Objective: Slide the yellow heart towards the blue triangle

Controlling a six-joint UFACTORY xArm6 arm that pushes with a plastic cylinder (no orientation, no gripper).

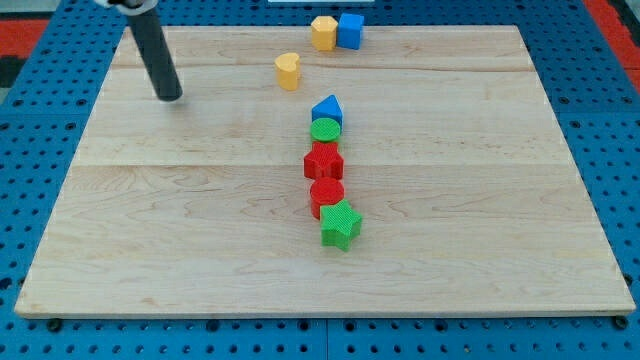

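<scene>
camera view: so the table [150,230] is a pale wooden board sitting on a blue pegboard surface [620,150], with a bit of red showing at the top corners. my tip [171,98] is down on the wood in the upper left part of the view, the dark rod leaning up and left out of frame. the tool is just that plain rod, no jaws on it, so there's nothing to be apart or together, and it isn't touching any block.

the yellow heart [288,71] sits near the view's top, a bit left of centre, well to the right of my tip and apart from everything else. the blue triangle [327,110] is below and slightly right of it, near but not touching.

that blue triangle heads a tight column running down the middle: green round block [325,131] right under it, then a red star-ish block [323,161], a red round block [326,193], and a green star [340,225] at the bottom, each one touching or just about touching the next.

up at the very top edge there's a yellow hexagon-looking block [323,32] right beside a blue cube [350,30], touching, the cube on the view's right.
</scene>
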